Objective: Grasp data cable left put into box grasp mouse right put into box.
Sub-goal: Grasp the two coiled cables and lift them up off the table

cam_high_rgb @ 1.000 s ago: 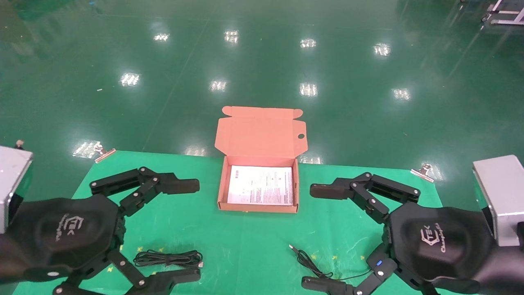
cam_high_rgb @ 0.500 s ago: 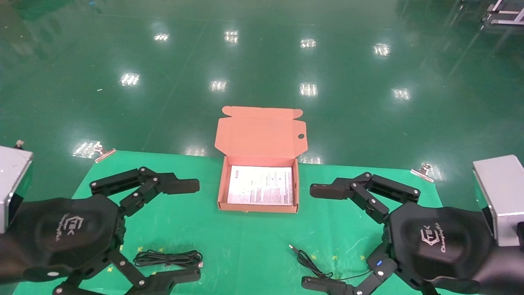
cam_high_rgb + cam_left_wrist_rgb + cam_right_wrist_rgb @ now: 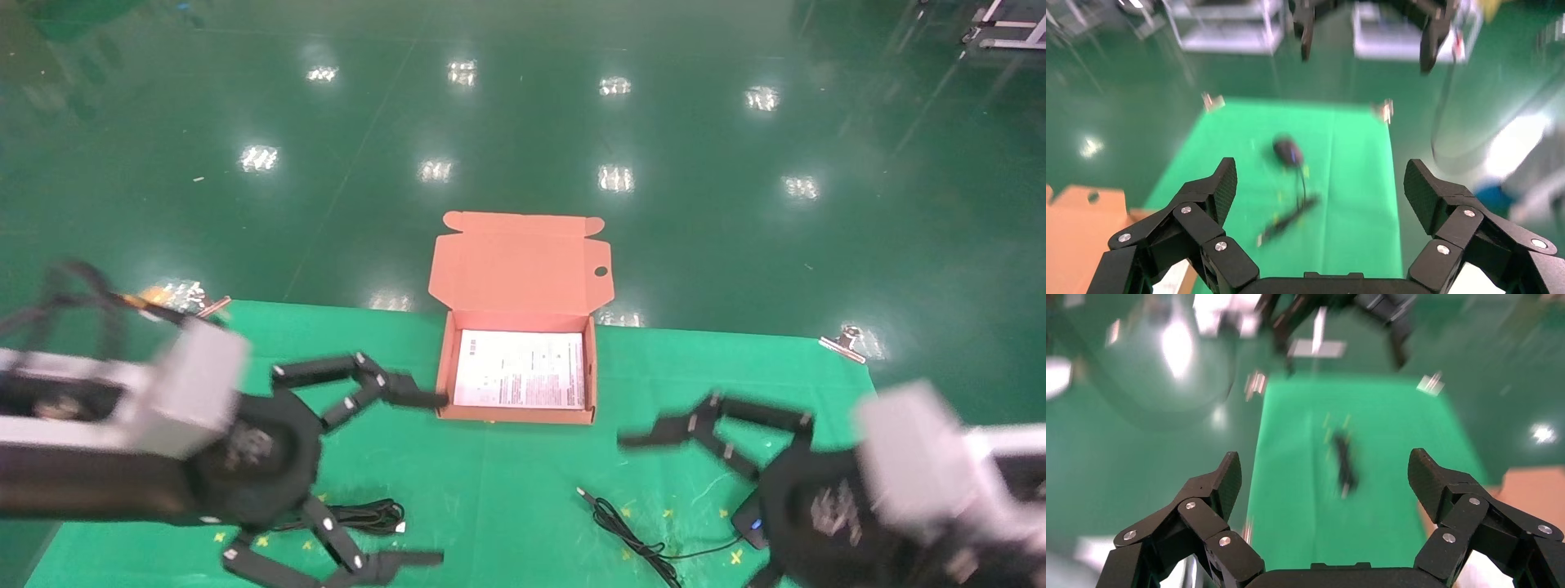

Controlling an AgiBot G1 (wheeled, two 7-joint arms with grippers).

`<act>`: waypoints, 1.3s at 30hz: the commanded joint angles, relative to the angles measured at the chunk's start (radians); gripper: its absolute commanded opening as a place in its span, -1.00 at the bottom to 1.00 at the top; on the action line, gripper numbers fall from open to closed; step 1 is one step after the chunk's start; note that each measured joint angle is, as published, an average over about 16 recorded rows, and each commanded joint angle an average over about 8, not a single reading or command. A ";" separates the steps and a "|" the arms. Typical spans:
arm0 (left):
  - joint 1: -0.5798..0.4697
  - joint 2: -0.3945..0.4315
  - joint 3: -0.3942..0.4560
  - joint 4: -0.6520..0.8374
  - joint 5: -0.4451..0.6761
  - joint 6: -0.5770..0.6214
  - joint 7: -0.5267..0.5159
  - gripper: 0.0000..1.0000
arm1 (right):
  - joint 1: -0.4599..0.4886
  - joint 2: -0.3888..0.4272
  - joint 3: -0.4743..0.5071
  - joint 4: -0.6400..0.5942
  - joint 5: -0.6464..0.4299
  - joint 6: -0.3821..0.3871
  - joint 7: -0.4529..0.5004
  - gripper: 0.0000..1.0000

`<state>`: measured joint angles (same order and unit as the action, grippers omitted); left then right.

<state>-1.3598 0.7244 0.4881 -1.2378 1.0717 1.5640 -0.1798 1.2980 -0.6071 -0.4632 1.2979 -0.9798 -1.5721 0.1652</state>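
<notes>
I see my left gripper (image 3: 437, 478) spread wide over the bundled black data cable (image 3: 364, 516) on the green mat. My right gripper (image 3: 695, 506) gapes beside the small black oval mouse (image 3: 748, 518). The orange-brown cardboard box (image 3: 518, 412) lies open between them.

A factory or lab hall: a glossy green floor (image 3: 523, 122) at twelve o'clock mirrors rows of ceiling lights. A green cloth (image 3: 507, 482), held by metal clips (image 3: 842, 341), covers the worktable. White metal racks (image 3: 1223, 27) stand beyond, blurred.
</notes>
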 commanded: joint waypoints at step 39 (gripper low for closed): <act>-0.238 0.439 0.445 0.742 0.830 -0.288 0.094 1.00 | 0.244 -0.281 -0.745 -0.230 -0.646 0.381 -0.050 1.00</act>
<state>-1.5989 1.1611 0.9316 -0.5027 1.8980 1.2839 -0.0834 1.5476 -0.8925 -1.2072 1.0552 -1.6233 -1.1961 0.1062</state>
